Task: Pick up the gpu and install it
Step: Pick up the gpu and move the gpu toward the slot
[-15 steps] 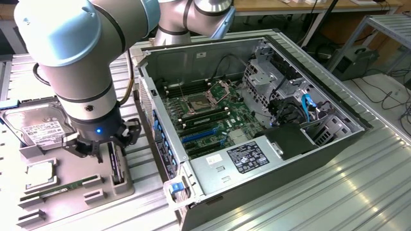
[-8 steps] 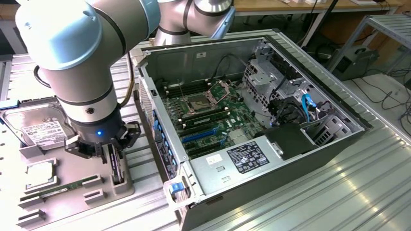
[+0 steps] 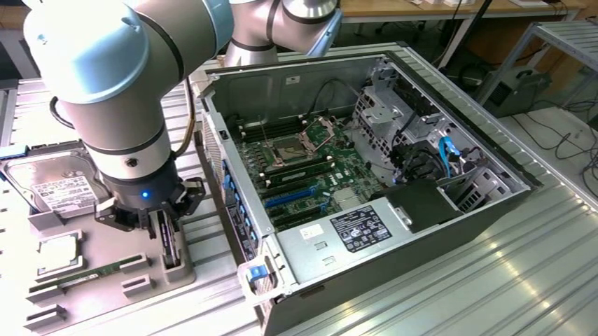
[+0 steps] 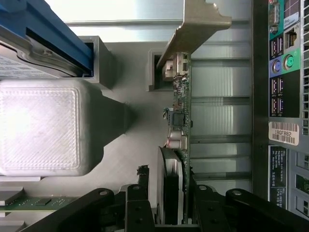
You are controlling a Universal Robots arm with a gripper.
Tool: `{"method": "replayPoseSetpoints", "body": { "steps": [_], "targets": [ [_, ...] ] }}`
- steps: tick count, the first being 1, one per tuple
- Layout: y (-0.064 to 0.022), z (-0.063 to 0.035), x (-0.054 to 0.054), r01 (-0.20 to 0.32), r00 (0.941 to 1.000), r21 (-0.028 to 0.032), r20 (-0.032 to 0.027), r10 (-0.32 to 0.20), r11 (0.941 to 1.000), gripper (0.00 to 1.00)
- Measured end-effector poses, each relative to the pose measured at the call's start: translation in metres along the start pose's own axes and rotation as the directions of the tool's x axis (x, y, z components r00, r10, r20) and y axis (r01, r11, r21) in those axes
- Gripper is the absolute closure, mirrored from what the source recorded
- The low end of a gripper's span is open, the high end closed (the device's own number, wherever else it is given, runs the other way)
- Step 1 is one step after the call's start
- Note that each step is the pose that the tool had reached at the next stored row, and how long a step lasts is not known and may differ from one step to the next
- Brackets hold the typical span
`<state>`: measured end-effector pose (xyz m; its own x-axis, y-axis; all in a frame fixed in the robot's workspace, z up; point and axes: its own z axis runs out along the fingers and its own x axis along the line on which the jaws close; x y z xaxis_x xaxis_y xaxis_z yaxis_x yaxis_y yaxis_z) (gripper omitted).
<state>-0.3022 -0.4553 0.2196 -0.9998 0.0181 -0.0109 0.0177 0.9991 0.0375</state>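
- The end effector [image 3: 154,222] is down low over the grey holder tray [image 3: 103,238], on the exterior view's left, beside the open computer case [image 3: 374,308].
- Between its fingers is the gpu [image 3: 169,241], standing on edge in a slot at the tray's right side, close to the case wall.
- From the wrist view the end effector [image 4: 170,195] straddles the card. One of the dark fingers [image 4: 140,208] is a little off the fan side, and the other is against the green board side.
- The jaws are partly closed but not yet clamped on the gpu [image 4: 186,121], with a gap left on its fan side.
- The card's lower edge sits in the tray slot, and its silver bracket [image 4: 198,24] is at the end away from the fingers.
- The case's rear ports [image 4: 285,63] run alongside the card, just across a strip of ribbed metal surface [image 3: 523,280].
- Elsewhere on the tray, a hard drive [image 3: 58,187] sits at the far left, a CPU [image 3: 58,253] nearer, and a RAM stick [image 3: 89,274] lies nearest the camera. All three are apart from the end effector.
- Inside the case the motherboard [image 3: 299,168] lies exposed.
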Motion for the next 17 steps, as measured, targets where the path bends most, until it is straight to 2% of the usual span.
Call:
{"method": "replayPoseSetpoints", "body": {
  "steps": [17],
  "targets": [
    [0.0, 0.0, -0.002, 0.0, 1.0, 0.0009, -0.0001, 0.0, 1.0, 0.62]
  ]
}}
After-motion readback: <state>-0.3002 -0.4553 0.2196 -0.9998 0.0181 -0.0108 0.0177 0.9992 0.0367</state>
